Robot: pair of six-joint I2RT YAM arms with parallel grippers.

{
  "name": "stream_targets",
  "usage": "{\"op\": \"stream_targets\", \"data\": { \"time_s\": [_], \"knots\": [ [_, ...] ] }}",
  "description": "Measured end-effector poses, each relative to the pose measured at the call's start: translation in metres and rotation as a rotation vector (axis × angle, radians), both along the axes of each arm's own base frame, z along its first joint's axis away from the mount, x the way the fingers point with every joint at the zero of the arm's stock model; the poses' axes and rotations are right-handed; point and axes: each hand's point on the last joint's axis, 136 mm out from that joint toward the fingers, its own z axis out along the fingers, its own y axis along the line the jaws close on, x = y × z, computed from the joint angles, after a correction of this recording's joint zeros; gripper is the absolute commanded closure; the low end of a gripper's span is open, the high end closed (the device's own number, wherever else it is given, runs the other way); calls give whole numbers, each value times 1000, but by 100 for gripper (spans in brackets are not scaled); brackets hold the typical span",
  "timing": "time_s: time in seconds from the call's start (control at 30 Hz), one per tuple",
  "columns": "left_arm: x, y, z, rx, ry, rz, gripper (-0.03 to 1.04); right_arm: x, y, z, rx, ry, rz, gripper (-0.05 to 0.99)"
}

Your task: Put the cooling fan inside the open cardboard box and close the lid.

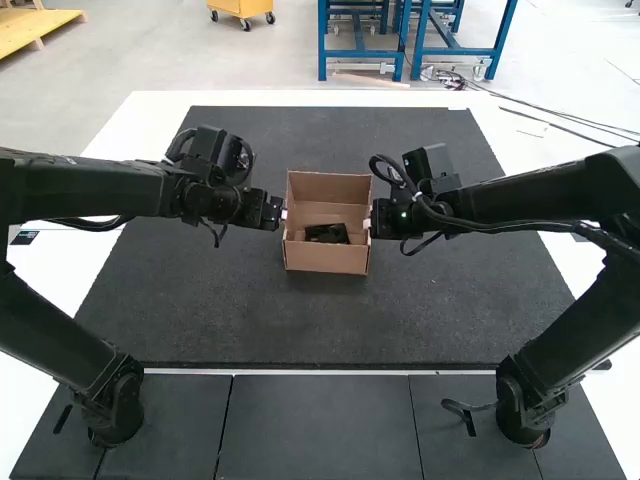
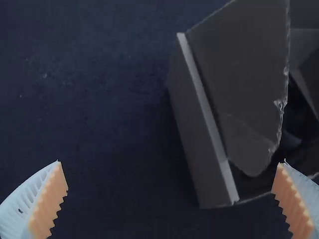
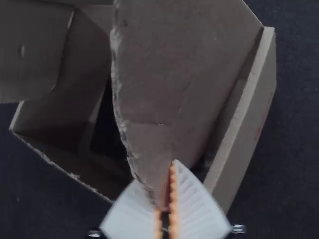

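Note:
An open cardboard box (image 1: pixel 327 250) stands in the middle of the dark mat, with the black cooling fan (image 1: pixel 327 233) lying inside it. My left gripper (image 1: pixel 281 213) is at the box's left side, open, its ribbed fingers (image 2: pixel 47 199) spread wide beside the left flap (image 2: pixel 239 99). My right gripper (image 1: pixel 372 217) is at the box's right side, shut on the edge of the right flap (image 3: pixel 169 99), which leans inward over the box's opening.
The dark mat (image 1: pixel 200 300) covers the white table (image 1: pixel 120 120) around the box, with free room in front and behind. The box's back flap (image 1: pixel 328 186) stands upright.

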Motion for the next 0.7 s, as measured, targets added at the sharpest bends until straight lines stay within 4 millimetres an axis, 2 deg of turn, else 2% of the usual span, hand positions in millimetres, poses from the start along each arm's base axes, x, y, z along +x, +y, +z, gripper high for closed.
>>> {"op": "stream_targets", "data": {
  "time_s": [0.1,0.17,0.27,0.37,0.5,0.7],
  "knots": [
    [-5,2,-1,6,13,-1,4,-4,-4,-6,-24,23,-5,32],
    [-5,2,6,0,-5,-3,4,-5,-5,-8,-32,31,-8,24],
    [-6,3,24,-16,-52,-9,4,-4,-5,-5,-39,36,-10,16],
    [-4,3,43,-29,-99,-11,4,1,-2,6,-30,22,-10,14],
    [7,8,66,-44,-157,8,4,6,0,35,-11,-35,-1,14],
    [24,13,91,-55,-223,30,4,-8,-11,71,-53,-167,54,12]
  ]
}}
